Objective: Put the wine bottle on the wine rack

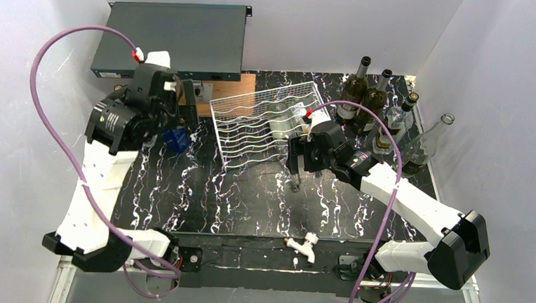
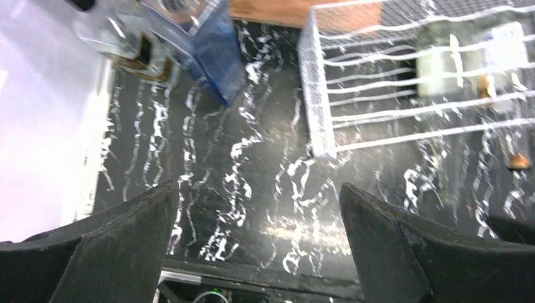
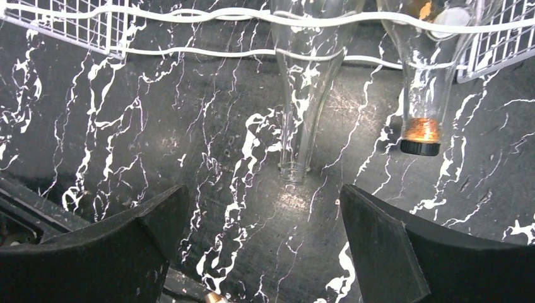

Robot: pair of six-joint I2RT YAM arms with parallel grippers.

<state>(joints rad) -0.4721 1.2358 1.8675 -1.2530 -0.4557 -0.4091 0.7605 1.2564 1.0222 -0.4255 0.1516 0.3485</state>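
Presently: rack (image 1: 267, 123), table (image 1: 248, 199) centre toward far edge. Bottle (image 3: 296, 113) lies slotted beside capped bottle (image 3: 421, 95), necks toward near edge. Right hand (image 3: 262, 192) spread, empty, just before necks; left hand (image 2: 258, 189) spread. Advice: retreat straight, nudging neither neck.

There's the wine rack (image 1: 241, 139) mid-surface (image 1: 248, 192), two bottles (image 3: 303, 82) lying in it, necks poking forward; upright bottles (image 1: 377, 105) cluster right, metal box (image 1: 170, 40) behind left.
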